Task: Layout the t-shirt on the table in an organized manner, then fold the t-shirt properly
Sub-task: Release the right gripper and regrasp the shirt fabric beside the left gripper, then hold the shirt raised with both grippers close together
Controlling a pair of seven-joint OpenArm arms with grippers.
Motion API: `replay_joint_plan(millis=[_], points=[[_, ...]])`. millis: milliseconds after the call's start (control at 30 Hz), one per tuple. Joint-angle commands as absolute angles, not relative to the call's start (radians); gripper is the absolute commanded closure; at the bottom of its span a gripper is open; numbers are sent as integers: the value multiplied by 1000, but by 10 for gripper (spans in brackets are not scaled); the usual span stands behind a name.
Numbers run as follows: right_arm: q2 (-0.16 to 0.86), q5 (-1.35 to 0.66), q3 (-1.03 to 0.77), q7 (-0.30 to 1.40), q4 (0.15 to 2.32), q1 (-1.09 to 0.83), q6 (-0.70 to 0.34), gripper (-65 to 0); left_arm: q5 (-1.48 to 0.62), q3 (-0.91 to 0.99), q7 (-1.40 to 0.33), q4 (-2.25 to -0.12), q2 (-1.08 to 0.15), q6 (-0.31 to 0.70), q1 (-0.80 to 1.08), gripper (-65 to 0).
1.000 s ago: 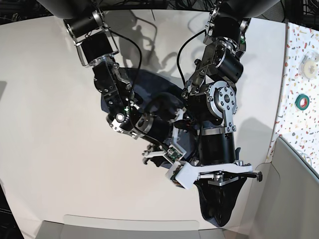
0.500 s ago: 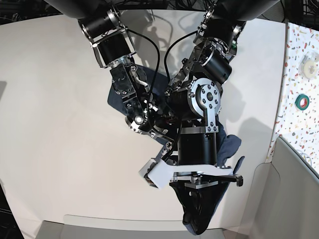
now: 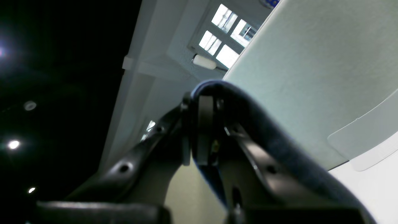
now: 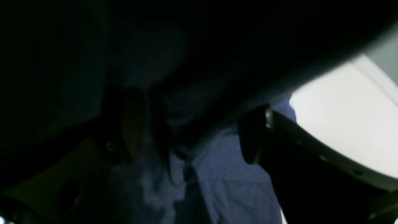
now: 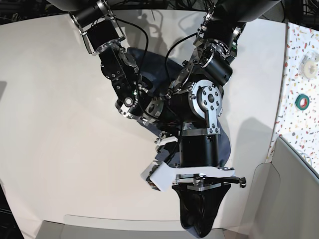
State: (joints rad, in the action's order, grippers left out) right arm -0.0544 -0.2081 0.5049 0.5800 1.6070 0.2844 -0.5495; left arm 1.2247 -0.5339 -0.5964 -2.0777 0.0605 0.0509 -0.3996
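White worktop (image 5: pixel 50 99) lies beneath my left hand (image 5: pixel 202 186), which pinches the shirt (image 5: pixel 199 219) hanging below; my right hand (image 4: pixel 192 137), spread wide, waits beside the bunched part.

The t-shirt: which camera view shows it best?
The base view: the t-shirt hangs from the left hand over the table. The left wrist shows one pinched fold, the right wrist dim blue cloth.
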Motion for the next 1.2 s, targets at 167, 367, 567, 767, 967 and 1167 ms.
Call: replay_joint_plan(millis=[167,367,567,767,967,1167], points=[[-68,-223,507,550,1626,306,-542,-451,1290,-564,-579,-2094,73,30,-424,0],[-77,-222,515,461,1621,309,-449,-451,1322,-582,-579,-2094,74,30,-421,0],[-87,-222,515,441,1618,311,-437,-451,1322,-582,-579,-2094,76,30,-421,0],[-133,-222,507,440,1526,321,-435,-451,1322,-582,-579,-2094,77,30,-421,0],[-157,-222,507,438,1448,354,-433,-451,1322,-584,-579,-2094,114,30,-421,0],[-157,-222,507,438,1437,366,-433,-451,1323,-584,-578,-2094,143,30,-421,0]])
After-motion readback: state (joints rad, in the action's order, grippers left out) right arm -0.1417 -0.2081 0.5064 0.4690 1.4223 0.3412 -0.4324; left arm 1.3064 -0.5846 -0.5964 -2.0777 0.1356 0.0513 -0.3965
